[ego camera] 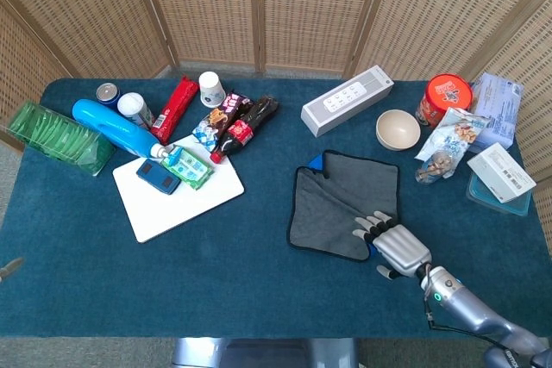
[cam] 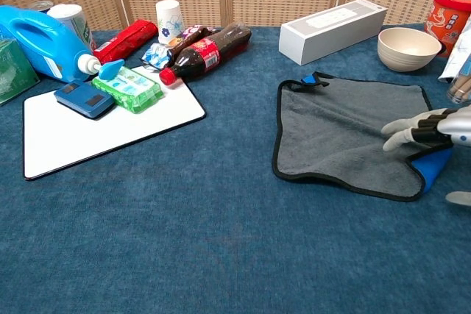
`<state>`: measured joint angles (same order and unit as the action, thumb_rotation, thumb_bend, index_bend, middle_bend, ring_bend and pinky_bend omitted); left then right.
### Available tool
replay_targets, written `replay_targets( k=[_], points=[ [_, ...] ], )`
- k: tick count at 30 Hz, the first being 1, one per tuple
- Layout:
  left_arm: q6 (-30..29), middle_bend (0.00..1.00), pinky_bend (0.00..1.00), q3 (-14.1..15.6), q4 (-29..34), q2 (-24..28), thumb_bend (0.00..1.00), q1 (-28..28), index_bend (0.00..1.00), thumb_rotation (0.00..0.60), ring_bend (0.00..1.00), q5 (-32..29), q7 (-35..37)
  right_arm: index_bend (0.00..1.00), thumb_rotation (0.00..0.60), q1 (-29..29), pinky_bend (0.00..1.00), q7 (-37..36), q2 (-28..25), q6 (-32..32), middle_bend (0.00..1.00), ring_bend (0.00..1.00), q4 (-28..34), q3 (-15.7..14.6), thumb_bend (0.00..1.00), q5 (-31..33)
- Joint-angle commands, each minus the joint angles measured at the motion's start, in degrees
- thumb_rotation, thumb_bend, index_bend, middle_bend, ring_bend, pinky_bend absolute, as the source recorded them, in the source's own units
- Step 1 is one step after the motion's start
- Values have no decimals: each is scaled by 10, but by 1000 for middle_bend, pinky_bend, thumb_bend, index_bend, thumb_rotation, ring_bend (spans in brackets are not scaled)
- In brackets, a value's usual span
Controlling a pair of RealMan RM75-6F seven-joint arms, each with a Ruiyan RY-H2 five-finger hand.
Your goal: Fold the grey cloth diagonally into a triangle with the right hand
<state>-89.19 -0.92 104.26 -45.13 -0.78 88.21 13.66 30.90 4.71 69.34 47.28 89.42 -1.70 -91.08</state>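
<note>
The grey cloth (ego camera: 343, 204) is lying nearly flat on the blue tabletop (ego camera: 259, 282), right of centre, with its blue underside turned up at the near right corner. My right hand (ego camera: 390, 244) is reaching over that corner, fingers (cam: 403, 129) spread and extended above the fabric, holding nothing. My left hand is sitting almost out of view.

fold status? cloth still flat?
Done: nothing folded; the grey cloth lies flat except its turned-up blue corner. In hand: the right robot hand is over that near-right corner, fingers spread, grip not visible. Left: grasp, carry diagonally across, release.
</note>
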Motion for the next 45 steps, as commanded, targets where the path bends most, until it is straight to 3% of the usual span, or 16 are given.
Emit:
replay_targets(
  k=[1,7,14,27,32,39,45],
  points=[
    [0,0,0,0,0,0,66,1,14,600,0,-2,0,165,600,7,0,-6,10,-3,0,0,-9,-1,334,0],
    [1,0,0,-2,-1,-1,66,0,14,600,0,-5,0,269,600,13,0,-18,23,8,0,0,-21,-3,346,-9],
    [1,0,0,-2,-1,0,64,0,15,600,0,-4,3,309,600,20,0,-7,30,3,0,0,-37,-8,344,-5],
    [1,0,0,-1,0,0,66,1,15,600,0,1,5,379,600,21,0,23,27,12,0,0,-51,-16,448,5],
    [1,0,0,-1,-1,0,65,1,15,600,0,1,7,440,600,19,0,31,24,17,0,0,-50,-20,454,6],
    [0,0,0,0,-2,0,65,2,15,600,0,3,8,454,600,16,0,27,30,22,0,0,-55,-25,453,8],
    [0,0,0,-1,-3,0,65,2,15,600,0,2,10,542,600,14,0,22,39,26,0,0,-68,-28,441,8]
  ],
)
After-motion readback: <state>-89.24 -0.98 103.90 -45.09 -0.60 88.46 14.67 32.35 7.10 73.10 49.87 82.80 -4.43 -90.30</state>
